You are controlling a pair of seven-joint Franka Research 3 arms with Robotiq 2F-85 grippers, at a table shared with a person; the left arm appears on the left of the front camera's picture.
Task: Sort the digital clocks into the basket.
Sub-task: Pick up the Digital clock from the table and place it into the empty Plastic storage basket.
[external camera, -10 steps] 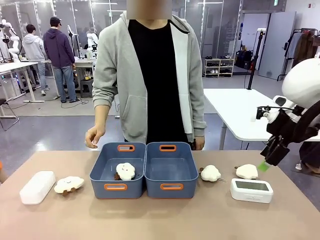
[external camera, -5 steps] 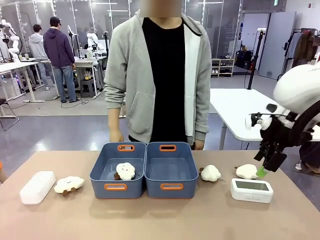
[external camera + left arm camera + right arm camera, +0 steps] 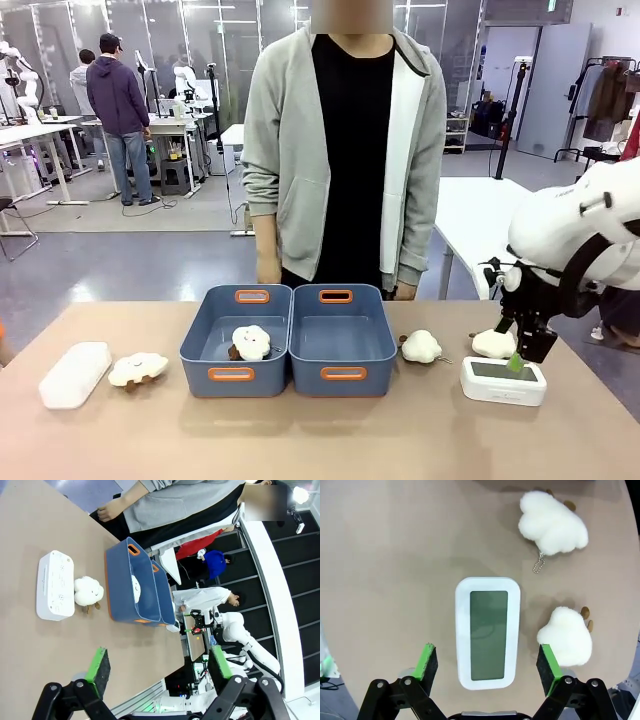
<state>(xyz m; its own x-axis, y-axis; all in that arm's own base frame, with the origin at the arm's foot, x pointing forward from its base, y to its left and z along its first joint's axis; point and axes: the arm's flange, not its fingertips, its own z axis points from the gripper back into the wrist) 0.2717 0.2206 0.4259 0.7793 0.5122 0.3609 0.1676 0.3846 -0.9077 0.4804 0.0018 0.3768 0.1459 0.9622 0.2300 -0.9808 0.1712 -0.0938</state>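
Digital clock (image 3: 503, 381) screen-up, long axis left-right, spread right tool (image 3: 486, 652) above

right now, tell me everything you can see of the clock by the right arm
The clock is a white rounded plastic block with a blank grey-green screen, lying flat, screen up, on the table. The open right claw hovers astride it, not touching. A plush sits close beside it, apart.
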